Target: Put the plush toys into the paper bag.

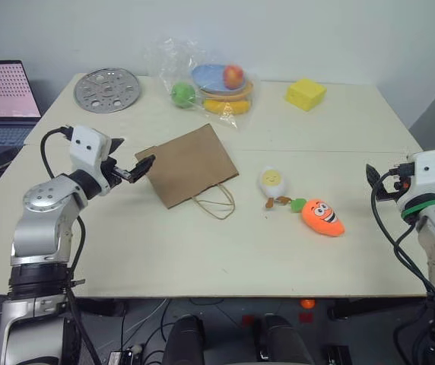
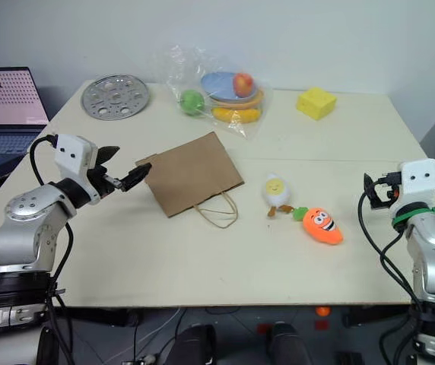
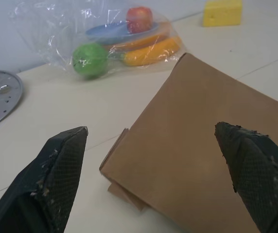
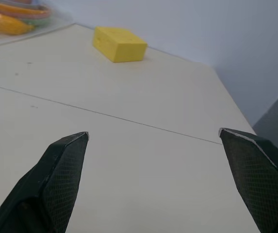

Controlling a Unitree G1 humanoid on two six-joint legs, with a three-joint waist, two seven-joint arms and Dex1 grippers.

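The brown paper bag [image 1: 191,163] lies flat near the middle of the table, its loop handle [image 1: 216,204] toward the front. To its right lies the egg plush [image 1: 272,182], and just beyond that the orange carrot plush [image 1: 322,217]. My left gripper [image 1: 130,156] hovers open at the bag's left corner and holds nothing; in the left wrist view the bag [image 3: 202,160] shows between its fingers. My right gripper [image 1: 373,179] is open and empty at the table's right edge, well right of the carrot, facing bare tabletop.
At the back of the table [image 1: 225,258] sit a clear plastic bag of fruit [image 1: 210,84], a yellow block [image 1: 305,93] and a perforated metal disc [image 1: 108,90]. A laptop [image 1: 1,95] stands off the table's left side.
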